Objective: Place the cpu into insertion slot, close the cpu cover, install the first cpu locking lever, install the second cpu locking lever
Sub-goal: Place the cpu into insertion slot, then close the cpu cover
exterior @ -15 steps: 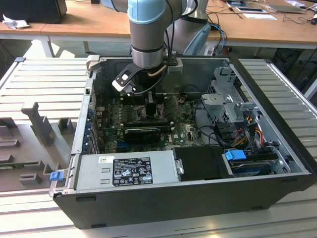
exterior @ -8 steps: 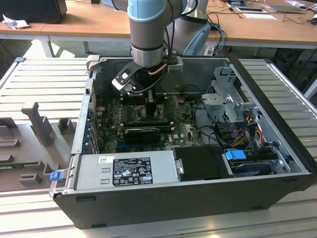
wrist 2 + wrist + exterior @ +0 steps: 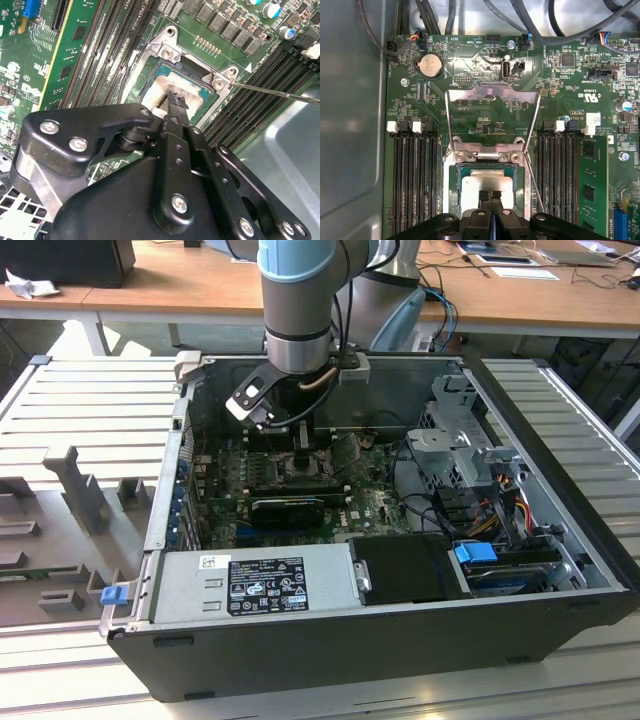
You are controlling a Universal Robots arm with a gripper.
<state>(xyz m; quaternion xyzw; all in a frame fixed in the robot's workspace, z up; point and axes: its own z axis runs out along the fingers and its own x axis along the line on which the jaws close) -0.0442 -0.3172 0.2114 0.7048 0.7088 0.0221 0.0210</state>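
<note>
While black fingers [image 3: 484,197] meet, the pale square cpu [image 3: 470,187] seemingly lies flat.

My arm [image 3: 298,300] reaches straight down from above. My gripper [image 3: 490,195] points down too, and its two black fingers [image 3: 484,197] are pinched tight together at the tips.

A grey ribbed metal bench [image 3: 90,400] carries an open black computer case [image 3: 350,660] lying on its side in the middle. At the exterior view's left, grey moulded holders [image 3: 75,490] stand on the bench, and a small blue piece [image 3: 112,594] sits just beside the case's near corner.
</note>
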